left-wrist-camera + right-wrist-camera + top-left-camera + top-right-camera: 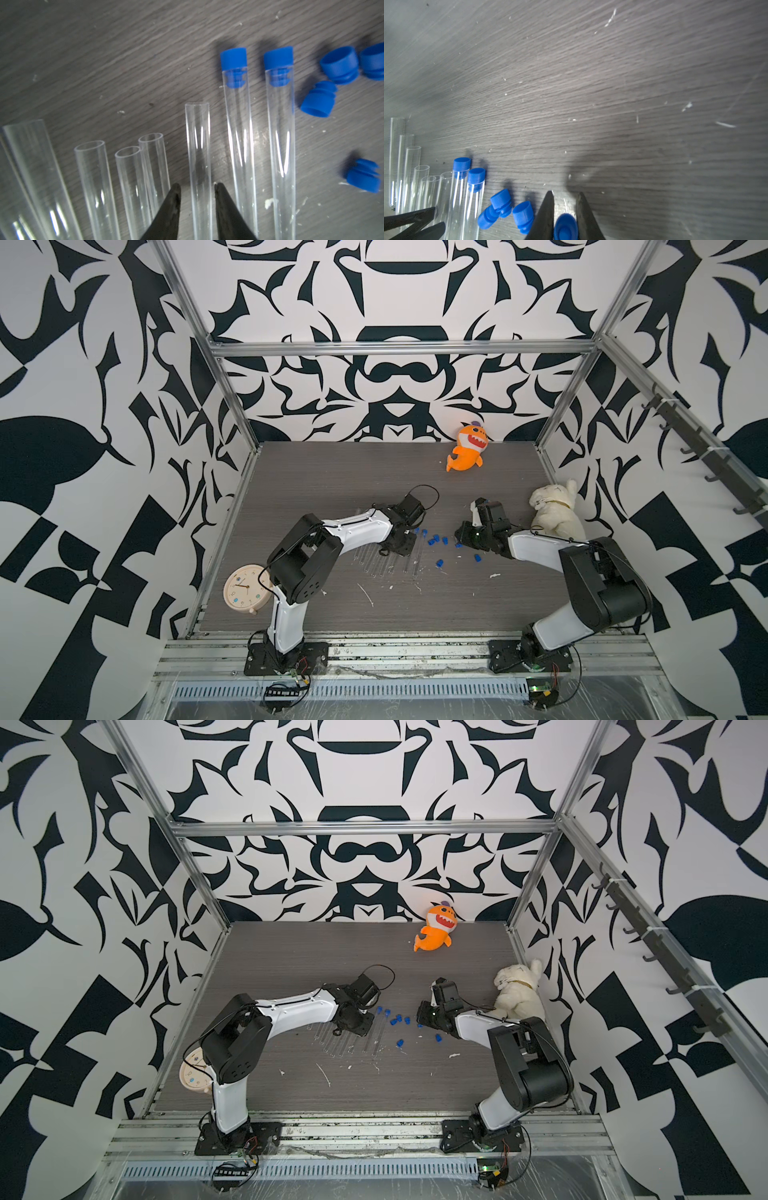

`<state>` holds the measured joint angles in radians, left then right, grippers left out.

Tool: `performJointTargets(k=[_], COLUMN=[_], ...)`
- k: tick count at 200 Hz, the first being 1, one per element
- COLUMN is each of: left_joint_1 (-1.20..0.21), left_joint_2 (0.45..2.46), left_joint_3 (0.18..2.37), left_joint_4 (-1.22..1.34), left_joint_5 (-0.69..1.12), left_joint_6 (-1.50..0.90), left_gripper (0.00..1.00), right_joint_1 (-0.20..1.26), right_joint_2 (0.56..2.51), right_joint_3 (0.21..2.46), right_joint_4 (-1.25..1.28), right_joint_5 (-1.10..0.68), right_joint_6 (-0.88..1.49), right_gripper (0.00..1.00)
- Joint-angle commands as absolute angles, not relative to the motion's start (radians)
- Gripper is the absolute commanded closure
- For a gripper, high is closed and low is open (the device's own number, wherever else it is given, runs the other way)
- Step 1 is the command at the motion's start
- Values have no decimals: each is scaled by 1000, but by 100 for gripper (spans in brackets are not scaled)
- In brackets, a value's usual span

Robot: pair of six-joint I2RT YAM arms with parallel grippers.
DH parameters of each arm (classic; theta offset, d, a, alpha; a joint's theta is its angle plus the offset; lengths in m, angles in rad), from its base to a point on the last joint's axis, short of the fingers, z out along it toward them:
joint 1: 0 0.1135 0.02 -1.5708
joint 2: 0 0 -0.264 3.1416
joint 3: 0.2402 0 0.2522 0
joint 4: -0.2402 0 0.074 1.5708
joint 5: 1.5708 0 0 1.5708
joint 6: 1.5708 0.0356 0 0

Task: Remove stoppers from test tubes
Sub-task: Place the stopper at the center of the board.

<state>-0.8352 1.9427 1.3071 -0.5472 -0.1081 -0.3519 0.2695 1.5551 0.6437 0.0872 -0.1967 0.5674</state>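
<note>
stopper (565, 227), between right gripper (565, 193) jaws

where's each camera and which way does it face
Top views: high in front, facing down toward patterned back wall; left arm, right arm show.
Left wrist: on left arm, facing clear plastic test tubes; left claw shows.
Right wrist: on right arm, facing grey table; right claw shows.
Shared: both wrist views show two blue-stoppered tubes.
</note>
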Motion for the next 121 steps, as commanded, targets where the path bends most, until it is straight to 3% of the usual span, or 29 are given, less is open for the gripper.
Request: performJointTargets(k=[1, 121], left_joint_1=[-831, -863], left_joint_2=[1937, 1887], left_joint_3=[1319, 1361], left_joint_4=[-578, -606], left_joint_5=[-110, -125], left_joint_6=[-358, -360], left_gripper=[67, 58], right_joint_1=[264, 263], right_joint_2=[1552, 1489], right_joint_3=[639, 649], right_joint_4=[111, 65], right_joint_5=[-183, -156], right_joint_6=[556, 539], right_gripper=[78, 58])
